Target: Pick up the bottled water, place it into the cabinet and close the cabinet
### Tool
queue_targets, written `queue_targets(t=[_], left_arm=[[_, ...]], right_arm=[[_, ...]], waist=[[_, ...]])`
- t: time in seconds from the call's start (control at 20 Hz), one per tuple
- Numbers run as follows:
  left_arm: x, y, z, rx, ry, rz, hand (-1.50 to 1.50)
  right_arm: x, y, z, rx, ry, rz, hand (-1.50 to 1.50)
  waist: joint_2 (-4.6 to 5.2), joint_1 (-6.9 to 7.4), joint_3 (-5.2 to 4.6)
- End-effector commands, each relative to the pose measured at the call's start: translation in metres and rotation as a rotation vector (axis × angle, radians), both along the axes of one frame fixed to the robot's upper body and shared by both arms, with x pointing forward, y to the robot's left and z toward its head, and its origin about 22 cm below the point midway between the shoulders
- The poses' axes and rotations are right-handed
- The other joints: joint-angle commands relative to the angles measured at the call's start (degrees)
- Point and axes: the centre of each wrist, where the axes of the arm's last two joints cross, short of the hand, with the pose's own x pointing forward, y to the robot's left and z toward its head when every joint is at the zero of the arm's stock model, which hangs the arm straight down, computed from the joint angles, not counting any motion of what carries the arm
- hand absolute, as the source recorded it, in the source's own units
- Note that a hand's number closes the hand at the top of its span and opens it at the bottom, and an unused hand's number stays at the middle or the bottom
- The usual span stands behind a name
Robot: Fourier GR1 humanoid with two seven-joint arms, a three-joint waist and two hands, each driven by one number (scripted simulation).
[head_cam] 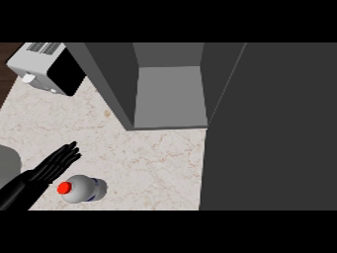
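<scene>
Left hand: one black hand [54,165] shows, coming in from the lower left edge of the head view; its fingers are straight and spread a little, pointing up and to the right, holding nothing.
Contact: the hand lies just beside the bottle; whether its edge touches the bottle cannot be told.
Right hand: it does not show.
Bottled water: one bottled water [82,189] stands upright on the tabletop, just below and right of the hand's fingers, seen from above, with a red cap and a pale body.
Label: a bluish band shows on the bottle's lower side; no writing can be read.
Tabletop: one pale marbled tabletop [149,158] carries the bottle and runs up and away from the hand.
Cabinet: one grey cabinet [167,89] stands beyond the hand, up and to the right, well apart from the bottle; it is open.
Cabinet door: a dark door panel [280,128] fills the far right.
Toaster: one white toaster [47,66] with a black face sits beyond the hand, at the upper left.
</scene>
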Motion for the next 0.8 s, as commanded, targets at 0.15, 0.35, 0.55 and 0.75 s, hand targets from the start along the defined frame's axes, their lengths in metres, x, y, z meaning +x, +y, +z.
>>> queue_targets(t=[0.15, 0.35, 0.55, 0.75], left_arm=[[0.021, -0.017, -0.045, 0.031, 0.056, -0.002, -1.5], [0.019, -0.018, -0.066, 0.032, 0.073, 0.005, -1.5], [0.021, -0.004, -0.081, 0.071, 0.06, 0.041, -1.5], [0.043, 0.001, -0.091, -0.029, 0.092, 0.063, -1.5]], right_arm=[[-0.016, -0.001, 0.037, 0.07, -0.075, 0.076, -1.5], [-0.024, -0.001, 0.035, 0.078, -0.074, 0.071, -1.5], [-0.029, -0.001, 0.033, 0.104, -0.059, 0.065, -1.5], [-0.027, 0.002, 0.033, 0.096, -0.096, 0.069, -1.5]], waist=[[0.08, 0.12, 0.0], [0.01, 0.26, 0.0], [0.01, 0.24, -0.02], [0.17, -0.12, -0.04]])
